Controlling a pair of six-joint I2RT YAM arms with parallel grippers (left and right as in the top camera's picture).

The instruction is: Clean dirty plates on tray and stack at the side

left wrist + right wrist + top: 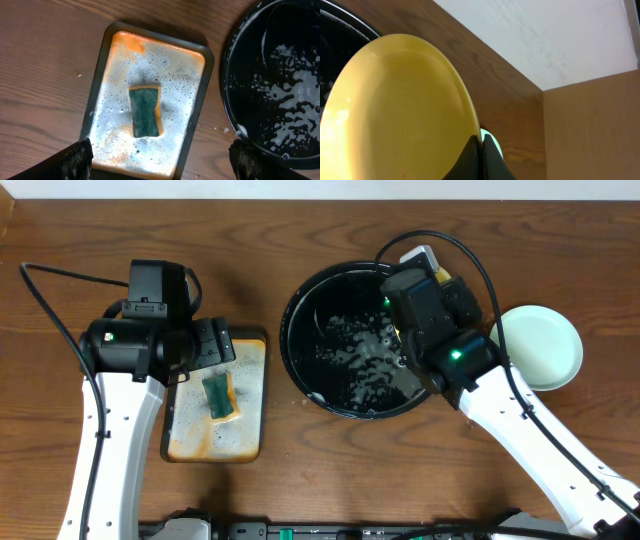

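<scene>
1. Overhead view.
   - The black tray [291, 330] sits mid-tabletop [330, 480], nearer the far edge, with suds [362, 355] across its floor.
   - A pale green plate [545, 348] lies flat on the wood off the tray's right side, toward the tabletop's right edge.
   - The right gripper [430, 278] is over the tray's far right rim. Its fingers are hidden under the wrist housing in this view.
   - The left gripper [205, 345] hangs over the far end of a rust-stained metal tray [185, 442] on the left half of the tabletop. A sponge [219, 396] lies on that tray.

2. Left wrist view.
   - Both fingertips sit at the bottom corners of the frame, spread wide and released, with nothing between them.
   - The sponge lies near the centre of the foamy metal tray, clear of both fingers.
   - The black tray's wet rim fills the right side. No plate is visible.

3. Right wrist view.
   - The fingers are clenched on the rim of the yellow plate [395, 110].
   - The plate is tilted up on edge and fills the left half of the frame.
   - A sliver of pale green shows just behind the fingertips.
   - Wood tabletop and a white wall [545, 35] lie beyond.
</scene>
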